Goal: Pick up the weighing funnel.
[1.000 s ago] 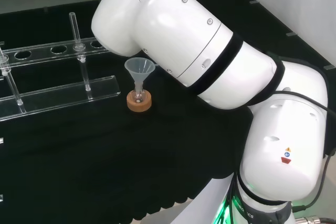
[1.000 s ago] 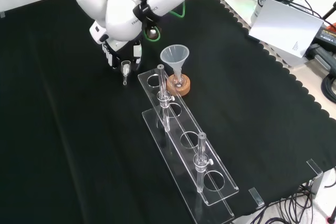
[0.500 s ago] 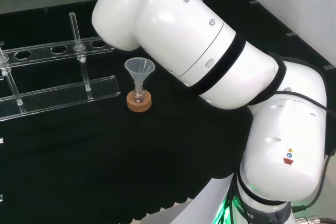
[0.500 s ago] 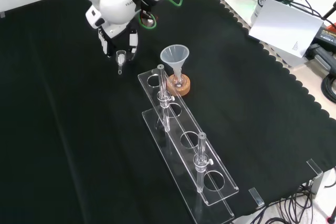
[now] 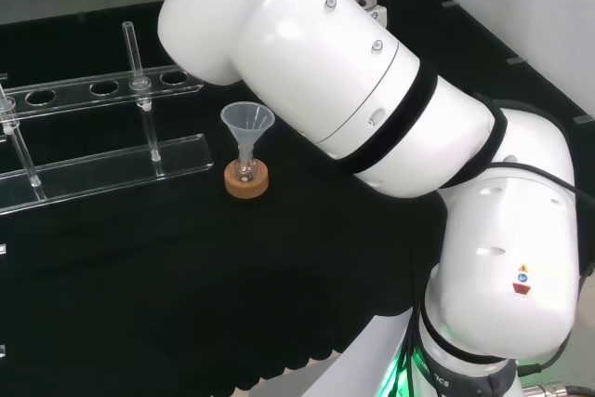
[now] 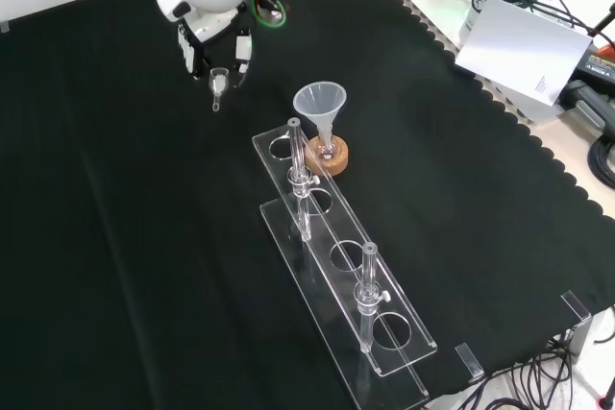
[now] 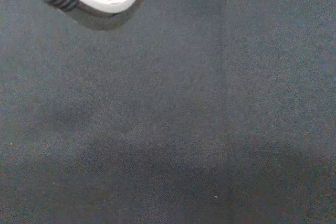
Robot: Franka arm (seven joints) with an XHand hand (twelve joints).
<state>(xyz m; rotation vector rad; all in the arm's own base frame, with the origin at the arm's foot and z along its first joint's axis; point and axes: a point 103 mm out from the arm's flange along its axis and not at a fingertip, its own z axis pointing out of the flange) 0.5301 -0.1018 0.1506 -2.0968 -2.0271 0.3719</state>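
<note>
The hand (image 6: 215, 43), at the front view's top, pinches the small weighing funnel (image 6: 217, 84), stem down, apparently above the cloth (image 6: 115, 237). We would lift it level, away from the rack (image 6: 336, 266).

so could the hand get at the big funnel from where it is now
Likely reachable, hardly graspable: in the front view bare cloth lies between the hand and the funnel, the rack nearer the camera, but the hand holds the weighing funnel.
</note>
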